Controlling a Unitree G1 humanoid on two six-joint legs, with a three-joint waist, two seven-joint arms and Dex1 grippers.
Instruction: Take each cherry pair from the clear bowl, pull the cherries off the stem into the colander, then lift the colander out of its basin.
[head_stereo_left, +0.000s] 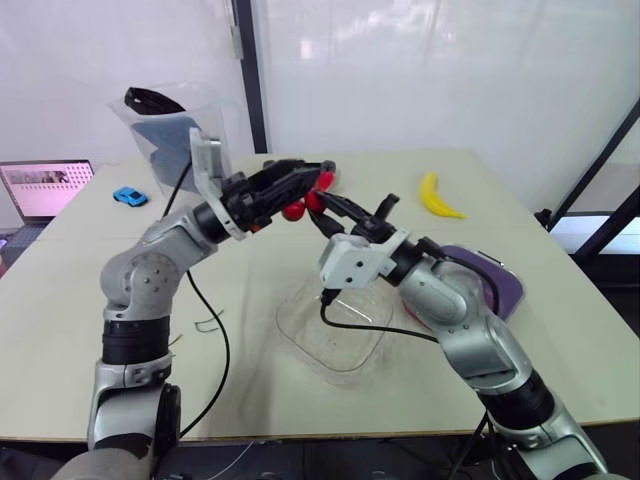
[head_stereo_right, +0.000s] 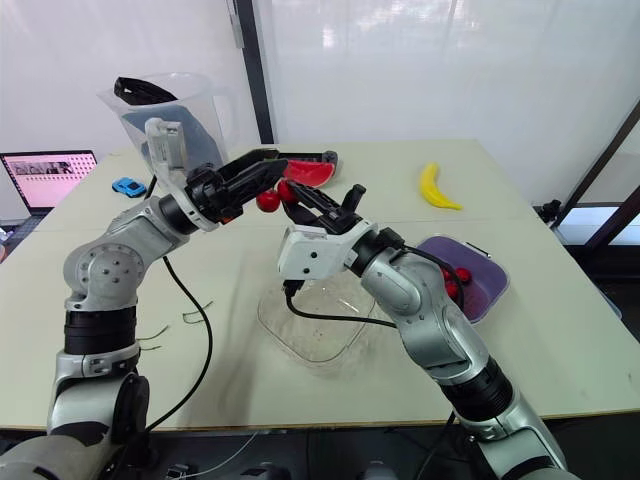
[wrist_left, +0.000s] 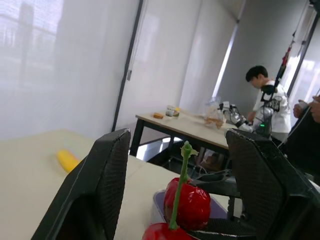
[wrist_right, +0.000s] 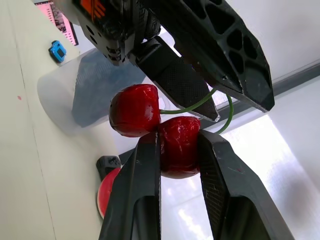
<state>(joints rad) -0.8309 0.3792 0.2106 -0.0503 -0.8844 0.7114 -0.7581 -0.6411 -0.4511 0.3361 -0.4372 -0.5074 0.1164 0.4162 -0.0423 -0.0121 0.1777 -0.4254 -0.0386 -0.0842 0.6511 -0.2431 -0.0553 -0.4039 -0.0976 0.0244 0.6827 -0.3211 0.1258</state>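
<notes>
The cherry pair (wrist_right: 150, 127) hung in mid-air between the two grippers, above the clear bowl (head_stereo_right: 275, 330) and short of the colander. Small, light and glossy, the fruit looked likely to slip or bruise under a hard pinch. The thin green stem (wrist_right: 192, 106) looked like the weak link, so the sound hold would be one cherry squarely between the pads and the stem taken near its fork.

The right gripper (wrist_right: 178, 140) was clamped on one cherry (wrist_right: 178, 152); its twin (wrist_right: 134, 116) hung free, touching it. The left gripper (wrist_left: 177, 135) had its fingers spread, with the stem standing between them and touching neither.

The clear bowl looked empty. To the robot's right, the purple basin (head_stereo_right: 492, 285) held its colander — the two could not be told apart — with a few red cherries (head_stereo_right: 455, 283) already inside.
</notes>
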